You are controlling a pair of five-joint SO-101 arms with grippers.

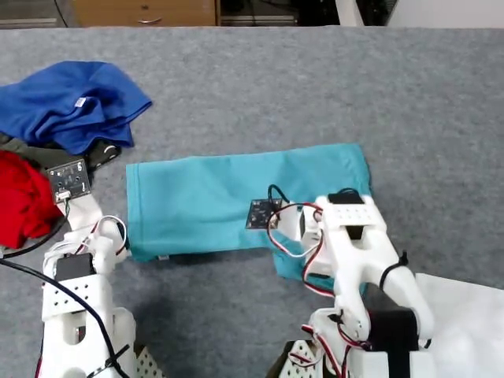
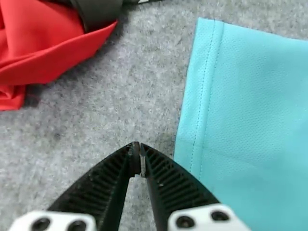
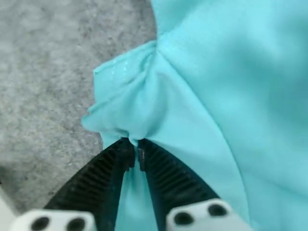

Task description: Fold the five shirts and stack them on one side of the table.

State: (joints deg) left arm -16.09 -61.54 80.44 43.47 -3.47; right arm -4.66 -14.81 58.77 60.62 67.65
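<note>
A teal shirt (image 1: 205, 201) lies folded in half lengthwise in the middle of the grey table. My right gripper (image 3: 135, 147) is shut on a bunched fold at the shirt's near edge (image 3: 130, 115), and in the high view it sits at that edge (image 1: 277, 244). My left gripper (image 2: 137, 150) is shut with nothing in it, its tips over bare table just beside the teal hem (image 2: 202, 96); from above it stands off the shirt's left end (image 1: 88, 211). A crumpled blue shirt (image 1: 75, 102) lies at the back left, a red shirt (image 1: 24, 201) at the left edge, and a white shirt (image 1: 465, 315) at the front right.
A dark garment (image 1: 102, 153) pokes out from under the blue shirt, and shows beside the red shirt (image 2: 43, 43) as a dark strip (image 2: 98, 12). Bare grey table (image 1: 394, 87) stretches across the back and right. A wooden cabinet (image 1: 146, 12) stands beyond the far edge.
</note>
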